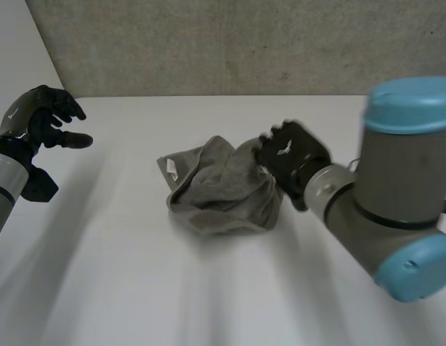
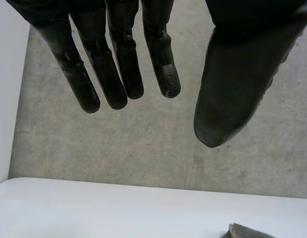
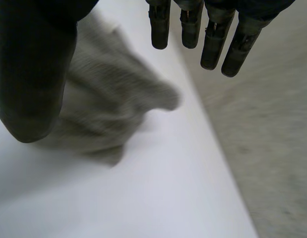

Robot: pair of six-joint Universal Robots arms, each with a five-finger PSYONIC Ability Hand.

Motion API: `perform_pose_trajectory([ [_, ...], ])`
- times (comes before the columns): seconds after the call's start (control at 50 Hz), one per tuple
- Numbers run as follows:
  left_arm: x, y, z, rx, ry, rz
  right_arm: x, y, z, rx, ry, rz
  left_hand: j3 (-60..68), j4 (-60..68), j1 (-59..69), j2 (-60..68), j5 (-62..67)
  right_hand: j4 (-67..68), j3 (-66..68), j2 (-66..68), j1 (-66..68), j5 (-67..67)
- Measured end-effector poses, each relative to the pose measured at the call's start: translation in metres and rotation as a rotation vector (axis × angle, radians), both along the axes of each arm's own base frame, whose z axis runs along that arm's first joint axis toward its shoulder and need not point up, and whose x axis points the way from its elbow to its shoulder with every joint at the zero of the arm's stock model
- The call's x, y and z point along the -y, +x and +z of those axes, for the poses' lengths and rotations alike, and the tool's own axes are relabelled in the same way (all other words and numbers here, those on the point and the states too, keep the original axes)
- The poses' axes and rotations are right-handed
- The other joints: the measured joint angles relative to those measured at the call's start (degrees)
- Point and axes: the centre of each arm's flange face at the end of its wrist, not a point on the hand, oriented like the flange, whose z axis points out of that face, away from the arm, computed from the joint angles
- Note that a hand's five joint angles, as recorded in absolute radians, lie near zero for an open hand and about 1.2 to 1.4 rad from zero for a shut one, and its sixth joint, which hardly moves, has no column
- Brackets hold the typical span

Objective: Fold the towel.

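Observation:
A grey towel (image 1: 221, 189) lies crumpled in a heap at the middle of the white table (image 1: 136, 274), with a small white label (image 1: 171, 168) at its left side. My right hand (image 1: 291, 155) is at the heap's right edge, fingers straight and thumb apart, holding nothing. In the right wrist view the towel (image 3: 108, 104) lies beyond the thumb of that hand (image 3: 34, 74). My left hand (image 1: 44, 119) hangs open above the table's far left, well away from the towel. Its own view shows straight fingers (image 2: 118, 69) and a corner of the towel (image 2: 245, 231).
A grey speckled wall (image 1: 244, 43) rises behind the table's back edge. A white wall (image 1: 14, 50) stands at the far left. Bare table surrounds the heap on all sides.

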Motion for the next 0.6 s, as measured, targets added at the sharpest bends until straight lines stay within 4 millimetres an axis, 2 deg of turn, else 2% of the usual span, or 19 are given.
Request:
perform_pose_trajectory([
  [0.14, -0.005, -0.015, 0.007, 0.059, -0.039, -0.044, -0.007, -0.022, 0.042, 0.310, -0.062, -0.074, 0.0, 0.0, 0.0, 0.0, 0.1, 0.0, 0.0, 0.0, -0.1, 0.0],
  [0.22, -0.009, -0.028, 0.017, 0.110, -0.081, -0.087, -0.007, -0.032, 0.054, 0.436, -0.043, -0.121, 0.0, 0.0, 0.0, 0.0, 0.0, 0.0, -0.2, 0.0, -0.1, 0.0],
  [0.34, -0.022, -0.051, 0.039, 0.167, -0.109, -0.165, 0.002, -0.048, 0.060, 0.583, 0.013, -0.242, -1.4, -1.4, -1.4, -1.3, -1.3, 0.0, -0.2, 0.0, -0.1, 0.0],
  [0.4, -0.029, -0.059, 0.052, 0.179, -0.096, -0.197, 0.009, -0.055, 0.062, 0.628, 0.023, -0.309, -5.8, -5.8, -6.1, -5.8, -5.9, 0.0, -0.2, 0.0, -0.1, 0.0],
  [0.44, -0.033, -0.062, 0.059, 0.183, -0.080, -0.212, 0.013, -0.059, 0.063, 0.644, 0.022, -0.346, -8.5, -8.3, -8.7, -8.4, -8.3, 0.0, -0.2, 0.0, -0.1, 0.0],
  [0.54, -0.042, -0.067, 0.075, 0.190, -0.016, -0.234, 0.020, -0.068, 0.065, 0.654, 0.012, -0.414, -23.8, -23.8, -23.9, -24.3, -24.6, 0.0, -0.2, 0.0, -0.1, 0.0],
  [0.6, -0.046, -0.068, 0.080, 0.194, 0.018, -0.239, 0.023, -0.072, 0.065, 0.649, 0.012, -0.434, -26.8, -26.3, -25.7, -26.5, -27.1, 0.0, -0.2, 0.0, -0.1, 0.0],
])
